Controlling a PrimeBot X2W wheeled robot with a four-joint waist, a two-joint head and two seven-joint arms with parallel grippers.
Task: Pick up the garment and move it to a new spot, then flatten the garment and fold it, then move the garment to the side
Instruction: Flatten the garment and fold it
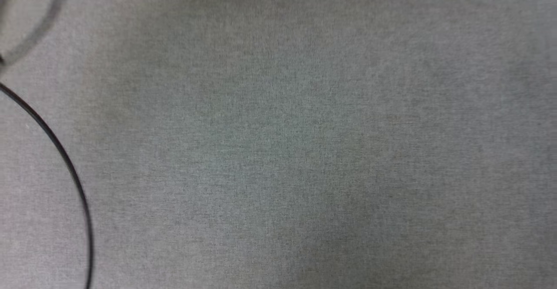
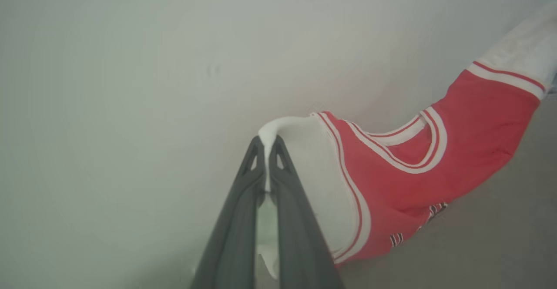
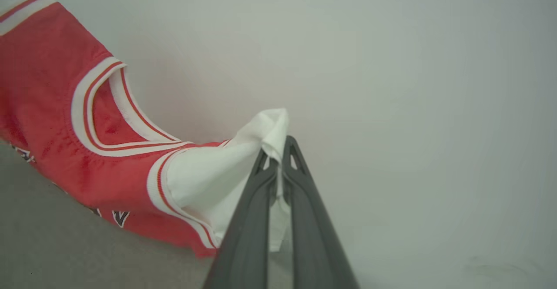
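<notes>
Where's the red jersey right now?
In both wrist views, the garment hangs between the two pincers: the left pincer pinches one white sleeve, the right pincer the other, above the grey surface.

The left claw (image 2: 266,141) is closed. Its two long dark fingers (image 2: 237,223) rise from 6 o'clock of the left wrist view and meet at their tips near the centre. There they pinch a white sleeve fold of the jersey (image 2: 457,149), which trails off toward 3 o'clock. The right claw (image 3: 278,144) is closed too, its fingers converging from 6 o'clock and clamped on the other white sleeve, with the cloth running toward 9 o'clock.
</notes>
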